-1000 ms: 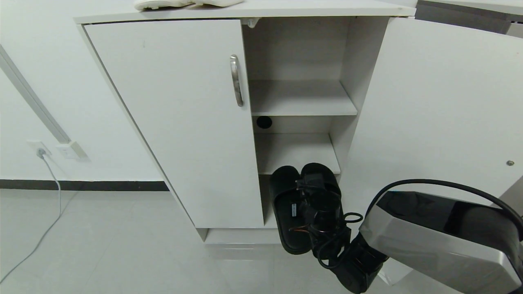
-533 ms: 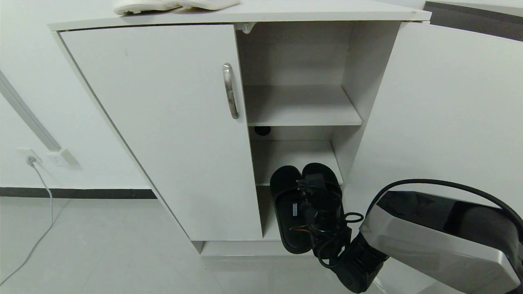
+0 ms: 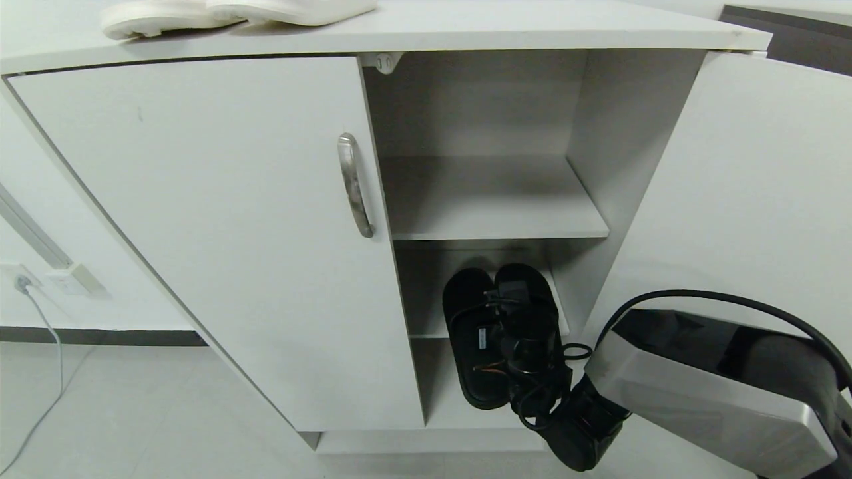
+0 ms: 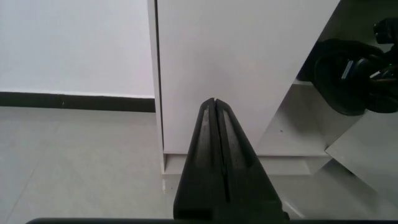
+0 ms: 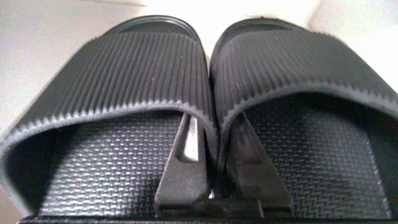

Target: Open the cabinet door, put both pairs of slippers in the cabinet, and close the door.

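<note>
Black, ribbed rubber straps arch over finely textured footbeds on the black slippers [image 5: 205, 93], a matched pair held side by side with their inner walls pressed together. The right end effector [image 5: 214, 158] is clenched on them, one finger [image 5: 186, 165] inside each slipper under the strap, pinching those two walls between them. From the head view the pair [image 3: 476, 319] hangs with its rounded toes pointing into the cabinet [image 3: 639, 133], at the front edge of the lower shelf [image 3: 426, 329] in the open right half; whether it touches that edge cannot be told. A small pale label shows on one footbed. The left end effector [image 4: 214, 146] is clamped tight with nothing between its fingers, low over the pale floor [image 4: 74, 168] in front of the bottom corner of the closed left door [image 3: 200, 233]. That door carries an upright metal handle [image 3: 354, 186] at its inner edge. The right door [image 3: 759, 179] stands swung wide. Deeper in, the upper shelf [image 3: 492, 206] is a plain white board. Above, the white slippers [image 3: 219, 12] lie on the cabinet's top near its front edge, left of the middle.
</note>
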Controlling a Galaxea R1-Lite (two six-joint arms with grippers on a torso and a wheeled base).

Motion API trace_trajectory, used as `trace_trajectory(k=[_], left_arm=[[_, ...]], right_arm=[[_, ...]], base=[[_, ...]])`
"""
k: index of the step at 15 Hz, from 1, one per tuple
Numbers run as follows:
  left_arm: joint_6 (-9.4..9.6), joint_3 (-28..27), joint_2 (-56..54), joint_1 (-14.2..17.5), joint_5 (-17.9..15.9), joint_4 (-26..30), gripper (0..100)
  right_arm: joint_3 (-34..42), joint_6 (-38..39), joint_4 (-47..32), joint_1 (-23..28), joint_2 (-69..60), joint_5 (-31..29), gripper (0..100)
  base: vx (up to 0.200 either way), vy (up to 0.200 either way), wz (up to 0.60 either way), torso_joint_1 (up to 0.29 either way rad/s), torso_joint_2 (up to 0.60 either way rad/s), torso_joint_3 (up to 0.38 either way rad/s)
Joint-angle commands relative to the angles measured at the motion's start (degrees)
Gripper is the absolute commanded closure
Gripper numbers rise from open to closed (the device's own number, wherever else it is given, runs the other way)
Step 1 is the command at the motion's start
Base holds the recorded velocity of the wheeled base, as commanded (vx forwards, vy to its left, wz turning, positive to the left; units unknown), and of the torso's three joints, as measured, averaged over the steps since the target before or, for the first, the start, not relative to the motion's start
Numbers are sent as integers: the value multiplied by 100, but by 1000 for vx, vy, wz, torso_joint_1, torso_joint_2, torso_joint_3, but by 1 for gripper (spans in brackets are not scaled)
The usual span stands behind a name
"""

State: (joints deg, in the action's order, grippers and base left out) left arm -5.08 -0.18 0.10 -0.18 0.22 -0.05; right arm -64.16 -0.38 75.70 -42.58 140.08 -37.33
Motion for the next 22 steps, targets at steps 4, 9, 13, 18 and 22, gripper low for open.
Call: trace_trajectory(k=[4,9,13,18,22], left_arm=[[-1,1,8,1,4,-4,100],[-19,1,8,1,4,-4,100],[-45,1,8,1,13,-4,100],[-54,1,8,1,13,-13,100],[-45,1,8,1,22,-4,100]], right_arm=[[-835,11,-398,242,327,33,100],[-1819,47,-1093,373,573,50,100],[-2215,117,-1418,453,722,50,100],[-2848,117,-1893,479,916,41,100],[-2883,126,-1910,496,968,41,100]], base=[[0,0,0,0,0,0],[0,0,0,0,0,0],[0,0,0,0,0,0],[0,0,0,0,0,0],[0,0,0,0,0,0]])
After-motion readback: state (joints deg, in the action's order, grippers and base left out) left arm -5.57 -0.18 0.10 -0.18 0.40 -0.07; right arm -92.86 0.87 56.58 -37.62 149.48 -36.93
